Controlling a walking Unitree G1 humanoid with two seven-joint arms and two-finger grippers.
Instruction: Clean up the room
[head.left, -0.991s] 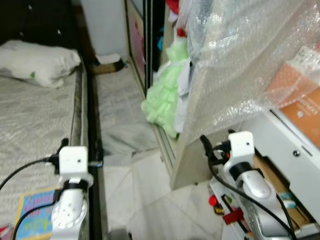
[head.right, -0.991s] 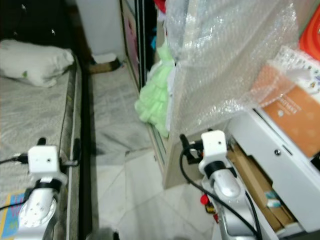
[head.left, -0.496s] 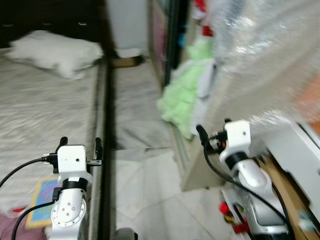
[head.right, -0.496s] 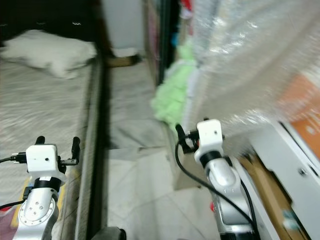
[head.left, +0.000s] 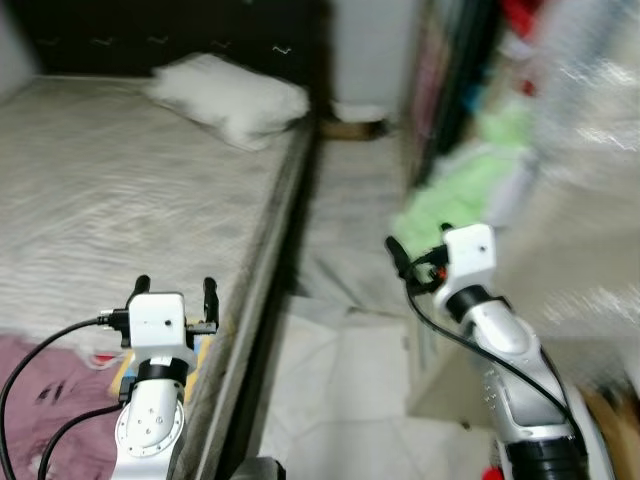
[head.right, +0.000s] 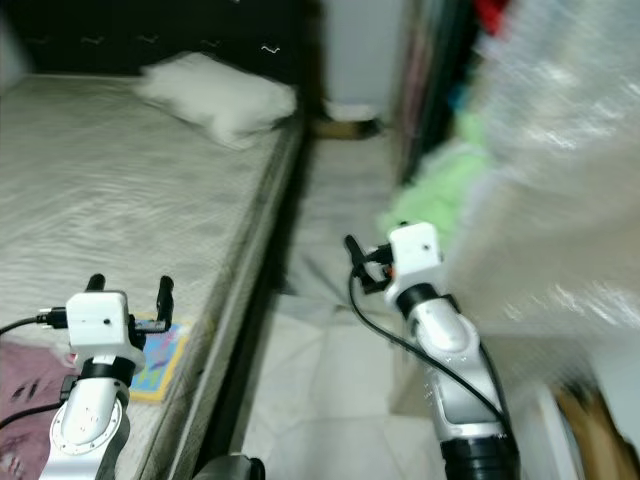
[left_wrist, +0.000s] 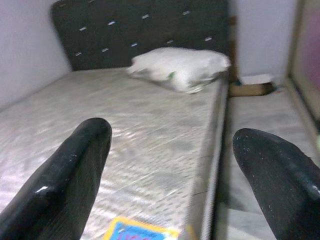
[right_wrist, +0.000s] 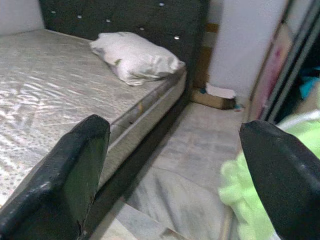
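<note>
A bed with a bare grey mattress (head.left: 120, 190) lies on the left, with a white pillow (head.left: 228, 98) at its head. A maroon cloth (head.left: 40, 385) and a colourful book (head.right: 160, 350) lie on its near corner. A heap of pale green clothes (head.left: 455, 195) spills from the wardrobe on the right. My left gripper (head.left: 175, 287) is open and holds nothing, raised over the bed's near edge by the book. My right gripper (head.left: 418, 240) is open too, over the floor strip between bed and wardrobe. The views are blurred.
A narrow floor aisle (head.left: 350, 220) runs between the bed and the wardrobe, with a grey sheet on it and a flat cardboard box (head.left: 355, 128) at its far end. Bubble wrap (head.right: 560, 190) covers furniture at the right. A dark headboard (left_wrist: 145, 30) backs the bed.
The whole view has swung left, so more of the bed and the maroon cloth now show and the white drawers have mostly left the picture. Both grippers stay open.
</note>
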